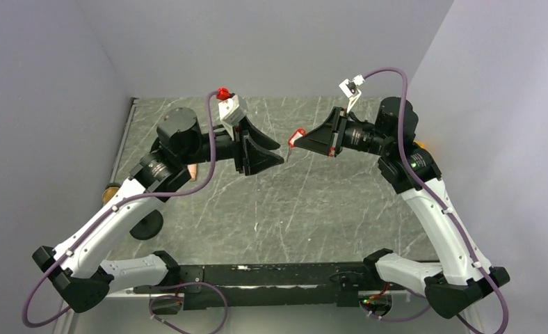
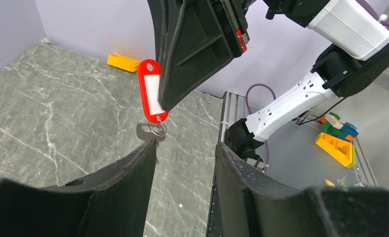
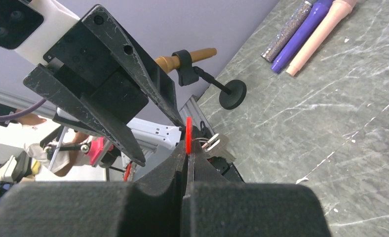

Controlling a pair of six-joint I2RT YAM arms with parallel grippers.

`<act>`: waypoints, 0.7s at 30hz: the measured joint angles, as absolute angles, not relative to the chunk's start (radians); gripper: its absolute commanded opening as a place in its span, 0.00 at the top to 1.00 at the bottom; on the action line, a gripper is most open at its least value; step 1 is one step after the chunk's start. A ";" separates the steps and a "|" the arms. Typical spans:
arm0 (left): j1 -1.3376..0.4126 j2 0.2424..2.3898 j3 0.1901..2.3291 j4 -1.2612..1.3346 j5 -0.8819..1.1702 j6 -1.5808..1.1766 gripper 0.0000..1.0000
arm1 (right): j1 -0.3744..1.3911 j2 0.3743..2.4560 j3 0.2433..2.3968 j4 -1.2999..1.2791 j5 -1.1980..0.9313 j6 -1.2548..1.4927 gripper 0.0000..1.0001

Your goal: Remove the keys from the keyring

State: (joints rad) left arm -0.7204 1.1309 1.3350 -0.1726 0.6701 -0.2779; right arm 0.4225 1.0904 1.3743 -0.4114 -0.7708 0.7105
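Yellow box (image 2: pixel 123 62) sits on desk (image 2: pixel 59 123) well beyond both tools, contents not visible. R tool (image 3: pixel 187 154) is clenched on keyring (image 2: pixel 152 94) by its red tag, held off the desk w/ ring (image 2: pixel 158 130) & key (image 3: pixel 216 143) hanging just past the tips. L tool (image 2: pixel 185 145) faces it, jaws apart & gripping nothing, so keyring is between the two; ring is just above one L fingertip (image 2: pixel 148 150), contact can't be told.

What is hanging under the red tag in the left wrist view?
A thin metal ring hangs from the red tag, with one grey key on it. The key's lower part is covered by a left tool finger; any further keys cannot be seen.
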 measured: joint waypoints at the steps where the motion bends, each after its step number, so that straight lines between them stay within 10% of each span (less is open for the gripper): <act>1: -0.722 1.135 1.335 -0.169 0.665 -0.281 0.49 | 0.422 1.090 1.375 -0.411 -0.769 0.711 1.00; 21: -0.749 1.196 1.349 -0.162 0.608 -0.301 0.52 | 0.422 1.050 1.375 -0.414 -0.769 0.710 1.00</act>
State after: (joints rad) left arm -0.7490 1.1957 1.3491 -0.1619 0.6079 -0.3008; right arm 0.4225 1.0504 1.3750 -0.4145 -0.7692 0.7101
